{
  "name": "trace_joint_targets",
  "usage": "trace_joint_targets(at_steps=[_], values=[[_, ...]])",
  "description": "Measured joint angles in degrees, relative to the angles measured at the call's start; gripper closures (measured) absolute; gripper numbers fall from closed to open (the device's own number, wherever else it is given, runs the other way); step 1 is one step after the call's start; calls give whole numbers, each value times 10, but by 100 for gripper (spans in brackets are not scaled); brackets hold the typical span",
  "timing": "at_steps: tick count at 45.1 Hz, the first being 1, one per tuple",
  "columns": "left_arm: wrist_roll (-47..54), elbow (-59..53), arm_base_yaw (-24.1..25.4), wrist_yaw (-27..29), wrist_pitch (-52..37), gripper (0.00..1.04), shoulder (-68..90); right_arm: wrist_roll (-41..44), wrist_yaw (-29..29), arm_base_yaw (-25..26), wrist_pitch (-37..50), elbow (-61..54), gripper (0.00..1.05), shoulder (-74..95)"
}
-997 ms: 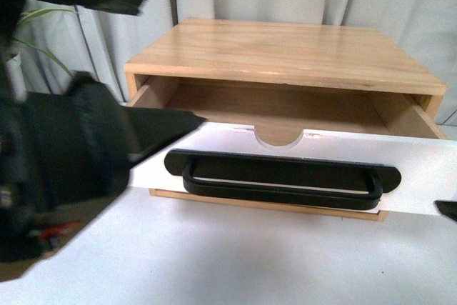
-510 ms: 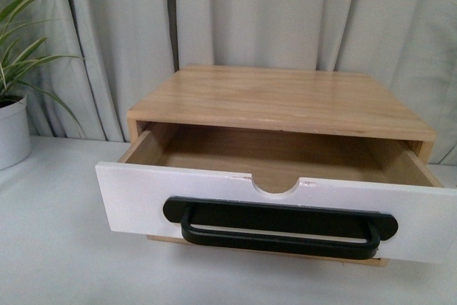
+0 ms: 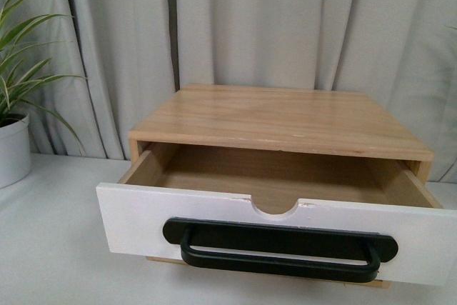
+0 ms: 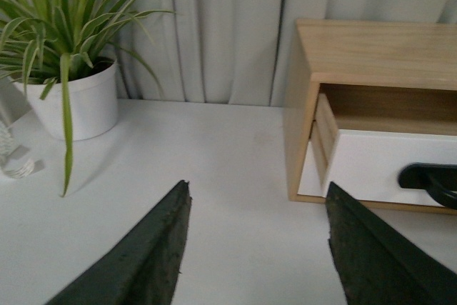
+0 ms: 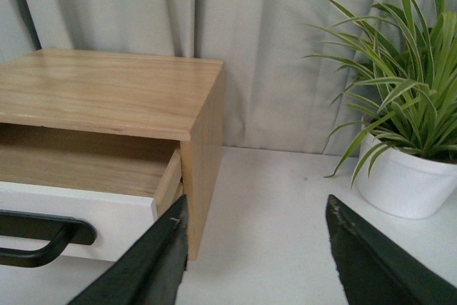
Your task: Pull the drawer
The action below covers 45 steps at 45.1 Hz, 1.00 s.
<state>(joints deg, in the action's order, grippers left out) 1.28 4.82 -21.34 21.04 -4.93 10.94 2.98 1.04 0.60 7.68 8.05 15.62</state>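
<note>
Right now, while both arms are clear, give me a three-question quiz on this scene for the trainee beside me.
1. True or false: the drawer is pulled partly out of the wooden case.
2. Which gripper is shut on the black bar handle? A) left gripper B) right gripper C) neither
3. Fill in: each wrist view shows a white pot holding a green ____ (left wrist view, right wrist view).

Key:
1. True; its wooden interior is exposed and looks empty.
2. C; both grippers are open, holding nothing, back from the drawer.
3. plant
</note>
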Motion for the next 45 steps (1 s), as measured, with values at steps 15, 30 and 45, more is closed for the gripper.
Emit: trace_joint_targets(at_steps=[15,30,45], values=[[-8,-20,103,-107,42,100,-73,-20,-10,-4,-4,-36,103,-41],[-14,-43,210,-209,50,101,-108,-22,-8,-4,-79,-54,103,-132],[-14,-43,211,-209,50,101,-108,-23,-8,-4,-78,-76,103,-154]])
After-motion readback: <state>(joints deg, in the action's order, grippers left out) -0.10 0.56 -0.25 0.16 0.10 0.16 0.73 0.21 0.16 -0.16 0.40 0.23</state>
